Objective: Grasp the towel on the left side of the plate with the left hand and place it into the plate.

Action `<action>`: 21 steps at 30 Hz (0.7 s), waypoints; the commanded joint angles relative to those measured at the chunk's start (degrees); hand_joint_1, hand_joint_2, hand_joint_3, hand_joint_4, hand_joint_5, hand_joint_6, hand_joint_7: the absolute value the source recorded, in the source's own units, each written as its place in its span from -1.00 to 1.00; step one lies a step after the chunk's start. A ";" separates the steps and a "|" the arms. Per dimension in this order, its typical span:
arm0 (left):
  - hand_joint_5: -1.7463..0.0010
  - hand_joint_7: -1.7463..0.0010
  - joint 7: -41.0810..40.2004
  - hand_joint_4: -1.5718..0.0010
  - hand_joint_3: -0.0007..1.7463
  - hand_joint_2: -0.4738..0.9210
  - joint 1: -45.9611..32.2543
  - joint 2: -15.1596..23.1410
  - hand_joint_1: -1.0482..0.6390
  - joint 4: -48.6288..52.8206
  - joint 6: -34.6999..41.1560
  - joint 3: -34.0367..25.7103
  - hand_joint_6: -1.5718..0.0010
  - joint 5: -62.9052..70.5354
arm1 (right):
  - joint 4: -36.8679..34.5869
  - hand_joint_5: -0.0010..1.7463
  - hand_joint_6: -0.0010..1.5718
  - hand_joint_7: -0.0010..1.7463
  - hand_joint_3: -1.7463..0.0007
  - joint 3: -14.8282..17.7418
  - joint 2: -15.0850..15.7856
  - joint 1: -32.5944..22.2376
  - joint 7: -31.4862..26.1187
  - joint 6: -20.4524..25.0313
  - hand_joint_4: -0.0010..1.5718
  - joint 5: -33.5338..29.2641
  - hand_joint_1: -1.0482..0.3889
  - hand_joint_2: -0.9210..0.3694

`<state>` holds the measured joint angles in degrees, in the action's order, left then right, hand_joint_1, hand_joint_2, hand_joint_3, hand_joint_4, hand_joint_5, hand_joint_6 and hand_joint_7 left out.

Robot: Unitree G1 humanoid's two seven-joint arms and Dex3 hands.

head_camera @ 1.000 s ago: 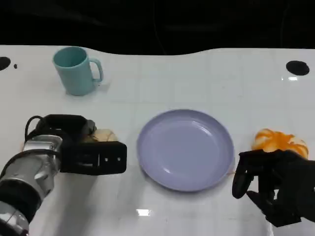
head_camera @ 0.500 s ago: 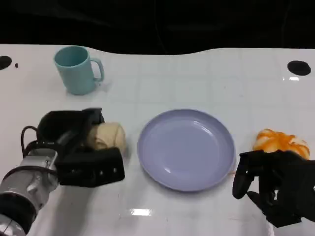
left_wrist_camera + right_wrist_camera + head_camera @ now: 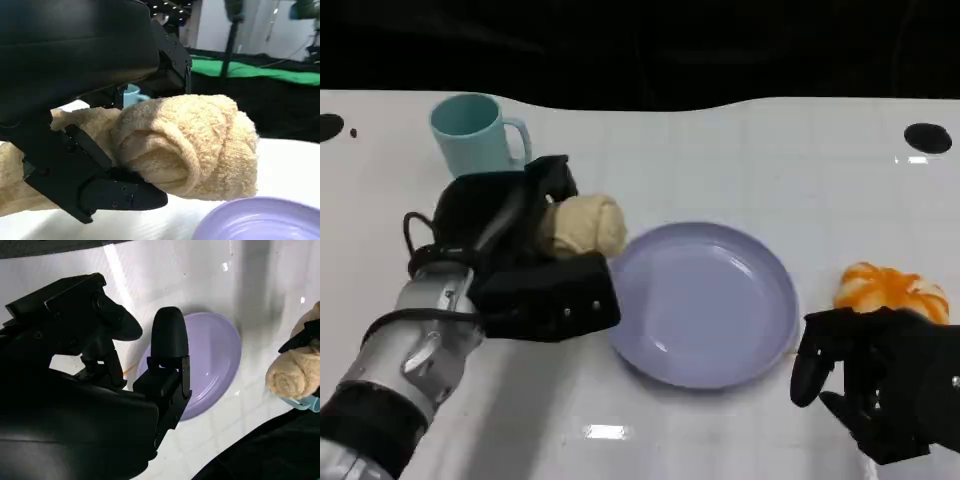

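A rolled beige towel point(image 3: 582, 224) is lifted off the table in the grip of my left hand point(image 3: 525, 262), just left of the lavender plate point(image 3: 705, 300). The left wrist view shows the towel point(image 3: 185, 145) clamped between the black fingers point(image 3: 105, 190), with the plate's rim point(image 3: 260, 220) just beyond it. My right hand point(image 3: 880, 385) is held above the table right of the plate with its fingers curled and nothing in them. In the right wrist view the plate point(image 3: 215, 360) lies beyond the right hand's fingers point(image 3: 167, 347), and the towel point(image 3: 295, 372) hangs at the edge.
A teal mug point(image 3: 475, 135) stands at the back left, just behind my left hand. An orange, peel-like object point(image 3: 890, 287) lies right of the plate, close to my right hand. The white table point(image 3: 740, 160) ends in a dark edge at the back.
My left hand has lifted the towel off the table and carried it up and right toward the plate's left rim. The right hand has stayed put.
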<state>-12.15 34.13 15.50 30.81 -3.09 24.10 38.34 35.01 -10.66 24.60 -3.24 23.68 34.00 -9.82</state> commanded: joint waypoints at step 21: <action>-1.00 -0.72 10.42 -0.09 -0.29 0.56 4.65 -12.14 0.00 -1.38 7.15 7.58 0.21 4.60 | 1.76 1.00 -0.13 0.62 -0.17 -0.47 -0.54 0.47 -0.56 1.75 -0.11 -0.13 0.45 -0.51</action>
<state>-2.83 37.20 3.39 28.48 3.77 31.69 43.03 35.65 -11.37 23.76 -2.94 23.34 35.14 -9.87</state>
